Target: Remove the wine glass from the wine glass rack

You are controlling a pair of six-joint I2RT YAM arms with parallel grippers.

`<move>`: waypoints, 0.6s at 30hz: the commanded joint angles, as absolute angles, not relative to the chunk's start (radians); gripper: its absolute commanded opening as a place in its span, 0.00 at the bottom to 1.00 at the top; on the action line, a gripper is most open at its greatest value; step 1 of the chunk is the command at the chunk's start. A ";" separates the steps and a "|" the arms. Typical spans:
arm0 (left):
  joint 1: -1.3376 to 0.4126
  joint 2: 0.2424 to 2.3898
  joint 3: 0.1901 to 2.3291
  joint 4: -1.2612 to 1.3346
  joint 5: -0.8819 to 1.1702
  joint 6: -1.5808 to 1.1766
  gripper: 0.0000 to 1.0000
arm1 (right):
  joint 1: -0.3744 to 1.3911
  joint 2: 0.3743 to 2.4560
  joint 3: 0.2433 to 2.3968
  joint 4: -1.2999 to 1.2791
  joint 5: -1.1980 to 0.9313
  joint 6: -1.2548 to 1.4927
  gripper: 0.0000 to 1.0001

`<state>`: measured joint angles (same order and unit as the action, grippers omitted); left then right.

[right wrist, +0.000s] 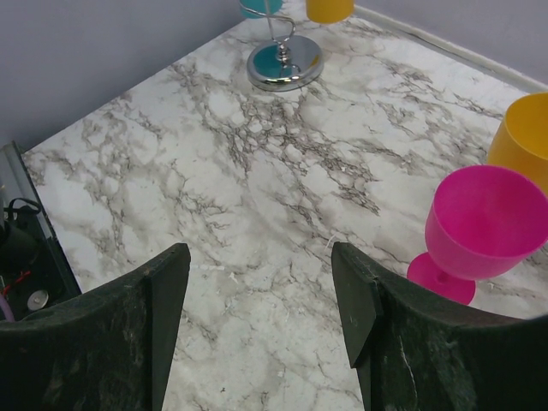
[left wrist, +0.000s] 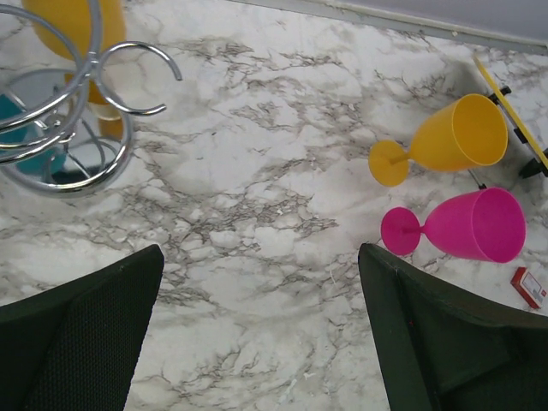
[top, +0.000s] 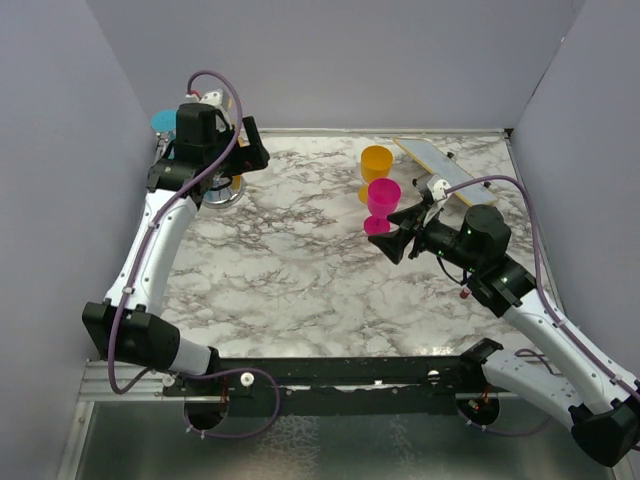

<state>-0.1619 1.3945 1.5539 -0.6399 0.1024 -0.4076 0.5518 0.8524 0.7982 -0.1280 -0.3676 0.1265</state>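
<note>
Two wine glasses stand upright on the marble bench (top: 300, 280), well to the right of the wine glass rack (top: 226, 190): a pink wine glass (top: 382, 197) and, just behind it, a free orange wine glass (top: 376, 160). A flat yellow board (top: 436, 160) lies near them at the back.

The rack stands at the back left on its shiny round base. A hanging orange wine glass (right wrist: 329, 8) and a teal wine glass (right wrist: 261, 6) are up among its curled hoops, their bowls cut off at the top of the right wrist view.

The left end effector (top: 250, 150) hovers above the bench just beside the rack, spread as wide as it goes, with nothing between its fingers (left wrist: 77, 334). In its wrist view the hoops sit off to the upper left, outside the gap.

The right end effector (top: 398, 228) is partly open and holds nothing. Only bare marble shows between its fingers (right wrist: 154, 317). The pink glass stands close beside one finger, outside the gap, with a strip of bench visible between them.
</note>
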 commanded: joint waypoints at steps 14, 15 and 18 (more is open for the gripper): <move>-0.275 1.719 1.874 -0.581 -0.202 -0.282 0.99 | 0.557 0.827 0.817 -0.117 -0.325 0.121 0.68; -0.275 1.739 1.894 -0.591 -0.209 -0.282 0.99 | 0.557 0.828 0.816 -0.117 -0.323 0.121 0.68; -0.274 1.785 1.939 -0.614 -0.224 -0.282 0.99 | 0.557 0.831 0.816 -0.117 -0.317 0.120 0.68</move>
<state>-0.2722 1.7317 1.8729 -0.5930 -0.1593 -0.3111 0.5518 0.8402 0.7982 -0.1291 -0.3492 0.1261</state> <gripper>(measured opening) 0.992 0.680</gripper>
